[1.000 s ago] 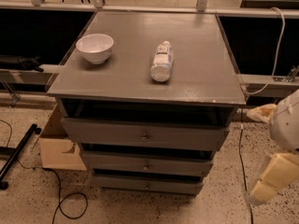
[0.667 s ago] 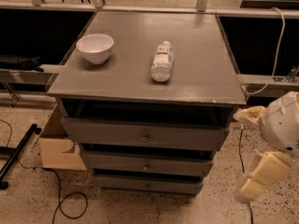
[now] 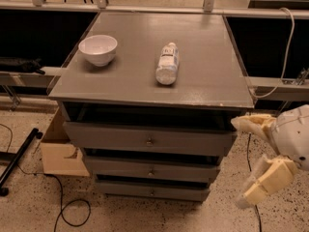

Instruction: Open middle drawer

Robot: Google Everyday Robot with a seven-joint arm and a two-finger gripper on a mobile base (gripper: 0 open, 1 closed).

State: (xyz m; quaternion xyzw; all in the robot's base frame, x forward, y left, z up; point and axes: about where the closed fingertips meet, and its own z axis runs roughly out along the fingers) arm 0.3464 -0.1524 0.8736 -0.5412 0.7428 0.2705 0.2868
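The robot's cream-coloured two-finger gripper (image 3: 240, 164) hangs low to the right of the grey wooden cabinet (image 3: 212, 81), just off its front corner. Its fingers (image 3: 254, 123) are spread wide with nothing between them, and it is well apart from the target. The middle drawer (image 3: 116, 167), a grey flat wooden front in the second tier, looks pushed in. Its small round metal knob (image 3: 150, 172) sits at the centre, below the taller grey top drawer (image 3: 106, 135) and above the narrow grey lowest drawer (image 3: 120, 189). To do this well, I judge the gripper should travel left across the fronts at the height of that middle knob, not the one above. It should then straddle the knob, close firmly and pull straight out. A white ceramic bowl (image 3: 98, 49) and a clear plastic bottle (image 3: 167, 63) on its side rest on the cabinet top. A jerky pull could set the bottle rolling.
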